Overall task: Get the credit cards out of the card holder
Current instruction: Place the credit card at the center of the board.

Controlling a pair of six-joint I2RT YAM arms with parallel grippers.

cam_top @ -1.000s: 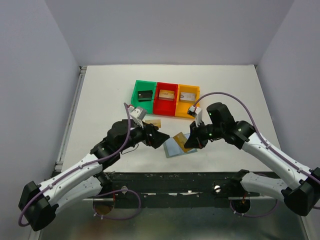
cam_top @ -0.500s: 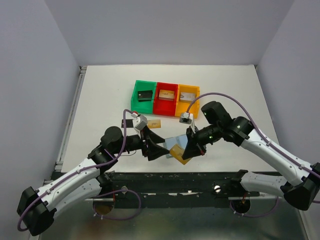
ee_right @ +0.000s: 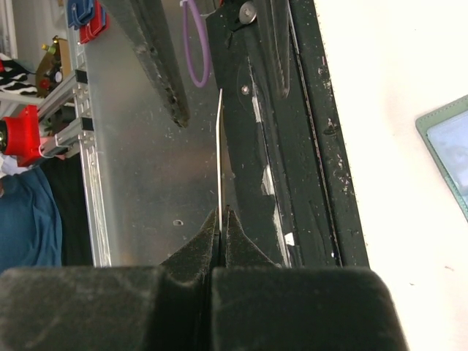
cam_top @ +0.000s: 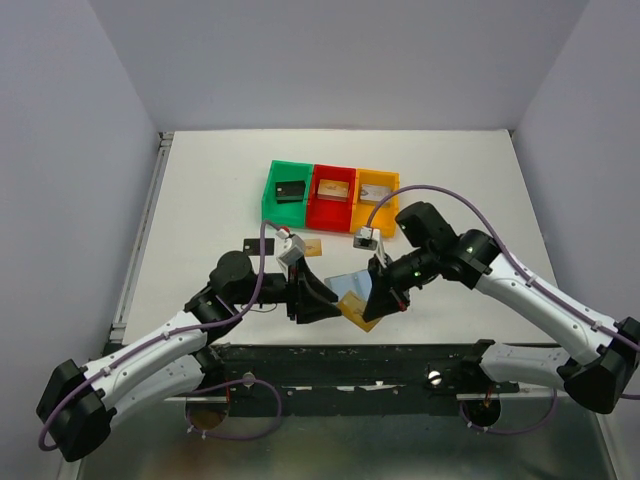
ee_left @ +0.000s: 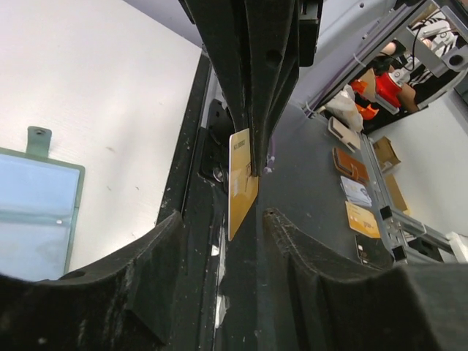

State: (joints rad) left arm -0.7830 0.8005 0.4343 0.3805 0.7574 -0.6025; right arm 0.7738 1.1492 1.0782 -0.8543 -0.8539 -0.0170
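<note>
Golden-tan card (ee_left: 243, 183) clamped in the closed right gripper (ee_right: 221, 216), left gripper (ee_left: 223, 218) narrowed since before, half-open around it, not gripping

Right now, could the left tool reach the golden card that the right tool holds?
Probably yes: the golden card juts free from the right tool, straight ahead between the open fingers of the left tool.

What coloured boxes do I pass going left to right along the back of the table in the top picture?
green bin → red bin → yellow bin
</note>
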